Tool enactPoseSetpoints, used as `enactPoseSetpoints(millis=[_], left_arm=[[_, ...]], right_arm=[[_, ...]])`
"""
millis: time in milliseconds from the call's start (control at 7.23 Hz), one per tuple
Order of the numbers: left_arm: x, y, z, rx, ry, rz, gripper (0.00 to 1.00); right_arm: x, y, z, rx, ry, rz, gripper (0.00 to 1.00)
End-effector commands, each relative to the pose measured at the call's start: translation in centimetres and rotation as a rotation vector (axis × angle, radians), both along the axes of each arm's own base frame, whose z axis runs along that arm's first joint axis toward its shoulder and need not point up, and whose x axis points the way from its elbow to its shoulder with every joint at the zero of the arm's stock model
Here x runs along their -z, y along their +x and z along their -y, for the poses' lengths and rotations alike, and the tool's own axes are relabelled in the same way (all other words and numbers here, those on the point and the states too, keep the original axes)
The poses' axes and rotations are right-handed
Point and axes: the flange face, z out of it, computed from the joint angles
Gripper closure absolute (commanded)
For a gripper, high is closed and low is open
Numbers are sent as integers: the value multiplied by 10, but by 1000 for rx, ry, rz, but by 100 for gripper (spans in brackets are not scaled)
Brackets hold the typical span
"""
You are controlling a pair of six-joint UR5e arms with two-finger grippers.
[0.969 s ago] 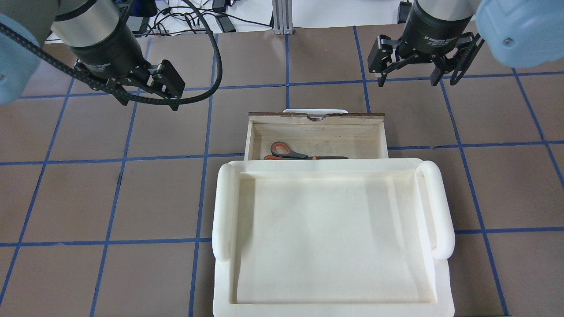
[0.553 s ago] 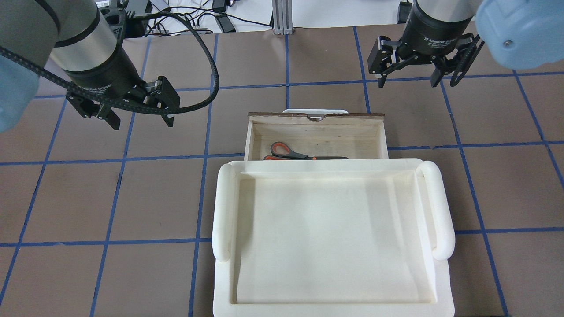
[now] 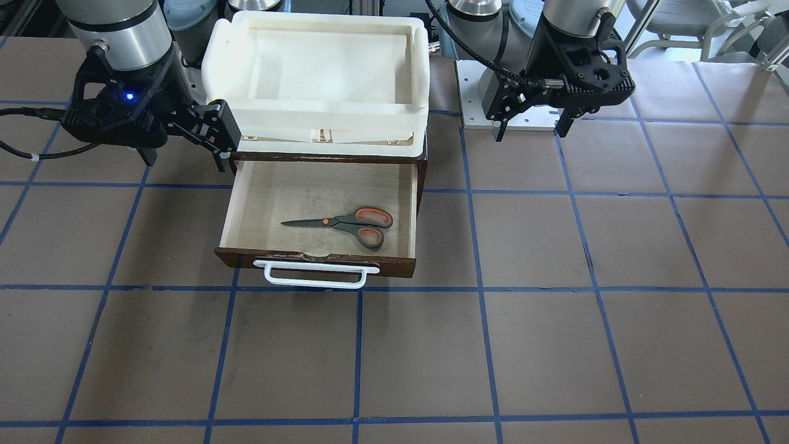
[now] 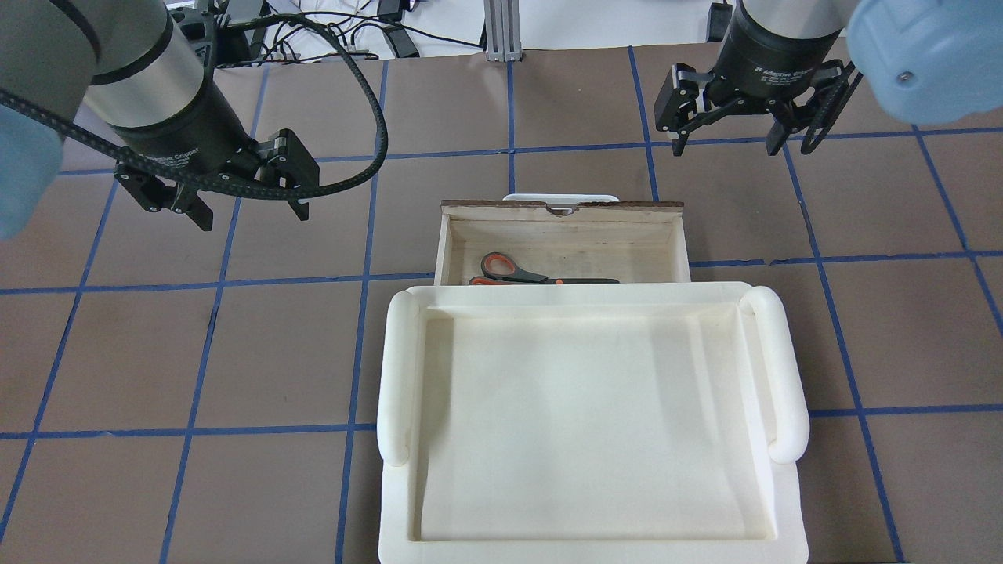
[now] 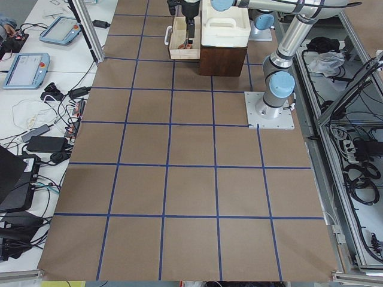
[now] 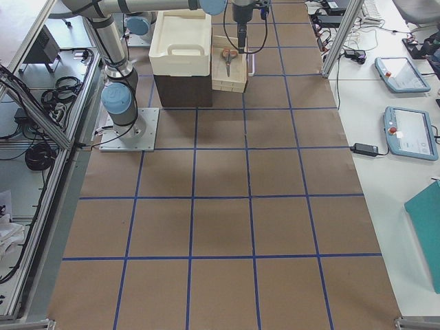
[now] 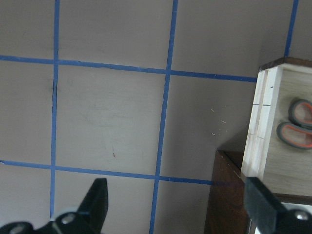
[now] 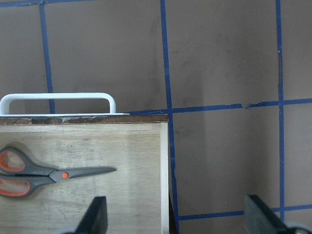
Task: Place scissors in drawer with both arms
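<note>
Left arm (image 4: 149,86) has drifted aside — left fingers (image 4: 291,166) spread, empty; right fingers (image 4: 668,100) likewise spread, empty. Scissors (image 3: 345,223) lie flat in the pulled-out drawer (image 3: 397,266) — arms hang clear, likely so it can shut

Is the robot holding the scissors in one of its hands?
No, the scissors lie flat inside the open drawer, while the left gripper and the right gripper hang off to the sides, open and empty.

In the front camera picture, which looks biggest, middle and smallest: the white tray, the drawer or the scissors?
1. The tray and the drawer look about alike, so I won't rank them.
2. The scissors look smallest by far.
</note>
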Motion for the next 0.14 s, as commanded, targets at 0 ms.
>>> enactPoseSetpoints(millis=[0], left_arm=[[-5, -3, 3, 2, -24, -29, 0]], right_arm=[[0, 0, 0, 0, 1, 0, 0]])
